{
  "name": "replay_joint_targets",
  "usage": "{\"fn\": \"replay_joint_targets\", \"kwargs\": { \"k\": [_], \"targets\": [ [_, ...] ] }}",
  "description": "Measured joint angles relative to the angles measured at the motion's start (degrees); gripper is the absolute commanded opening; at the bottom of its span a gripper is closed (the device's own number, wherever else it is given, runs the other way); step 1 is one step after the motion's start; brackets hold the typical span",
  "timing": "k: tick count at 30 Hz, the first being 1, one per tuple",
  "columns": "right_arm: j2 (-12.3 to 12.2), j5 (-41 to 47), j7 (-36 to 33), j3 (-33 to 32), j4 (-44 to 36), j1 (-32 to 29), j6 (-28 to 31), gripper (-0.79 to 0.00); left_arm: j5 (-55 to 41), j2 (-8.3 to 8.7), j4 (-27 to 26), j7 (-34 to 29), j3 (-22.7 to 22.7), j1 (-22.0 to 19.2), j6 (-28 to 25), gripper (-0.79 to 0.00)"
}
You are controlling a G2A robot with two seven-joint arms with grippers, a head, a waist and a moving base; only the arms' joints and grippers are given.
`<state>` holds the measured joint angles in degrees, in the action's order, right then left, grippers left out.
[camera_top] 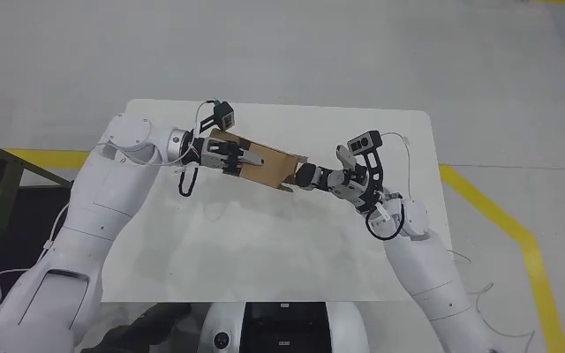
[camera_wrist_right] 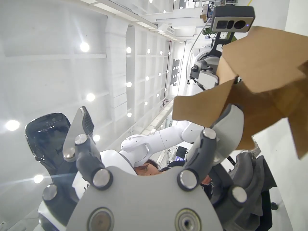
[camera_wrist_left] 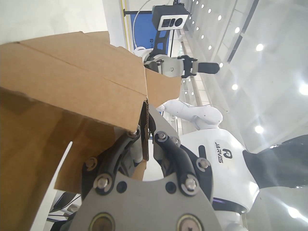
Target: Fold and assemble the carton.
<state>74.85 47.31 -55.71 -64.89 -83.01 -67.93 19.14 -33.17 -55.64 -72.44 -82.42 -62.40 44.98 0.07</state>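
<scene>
White surface (camera_top: 265,265) stretches under both arms, and the carton (camera_top: 265,164) appears to be lifted off it. It hangs nearer the far edge than the near one, roughly midway between the two side edges.

Your left hand (camera_top: 238,159) is clenched on the carton. In its wrist view the two fingers sit on either side of a raw corrugated wall edge, pinching it.

Your right hand (camera_top: 302,176) is at the carton's other end and is spread wide, grasping nothing. One finger (camera_wrist_right: 228,123) lies against an end flap (camera_wrist_right: 199,108) that sticks out loose, while the other stands well apart in open air.

I judge that you are at the flap-folding stage. The body looks partly opened out from flat, and the flaps at the right hand's end are not yet tucked.

The next move asks two things of you:
- Hold the left hand firm so the body does not twist.
- Use the right hand's finger to press that flap inward along its crease, or close on the flap to bend it over.

Watch the angle of the push, because a shove off the crease could buckle the wall or lever the carton out of the left hand's pinch.
</scene>
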Motion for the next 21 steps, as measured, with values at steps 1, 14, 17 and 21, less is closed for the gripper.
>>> {"fn": "replay_joint_targets", "kwargs": {
  "k": [1, 14, 17, 21],
  "targets": [
    [0.0, 0.1, 0.0, 0.0, 0.1, -0.1, -0.1, 0.0, -0.2, 0.0, 0.2, 0.0, -0.1, -0.1, 0.0, -0.785],
    [0.9, 0.8, 0.0, 2.4, 3.1, 2.0, 0.2, 0.0, 0.5, -0.11, -0.5, -1.9, 1.0, -0.4, 0.9, -0.785],
    [1.0, 0.8, 0.4, 2.1, 4.0, 2.5, 1.2, 0.0, 0.9, -0.06, -0.9, -2.7, 1.2, -0.4, 1.1, -0.785],
    [1.1, 1.1, 0.6, 1.6, 4.4, 3.1, 1.3, 0.0, 0.7, -0.01, -0.8, -4.1, 1.3, -0.4, 1.5, -0.785]
  ]
}}
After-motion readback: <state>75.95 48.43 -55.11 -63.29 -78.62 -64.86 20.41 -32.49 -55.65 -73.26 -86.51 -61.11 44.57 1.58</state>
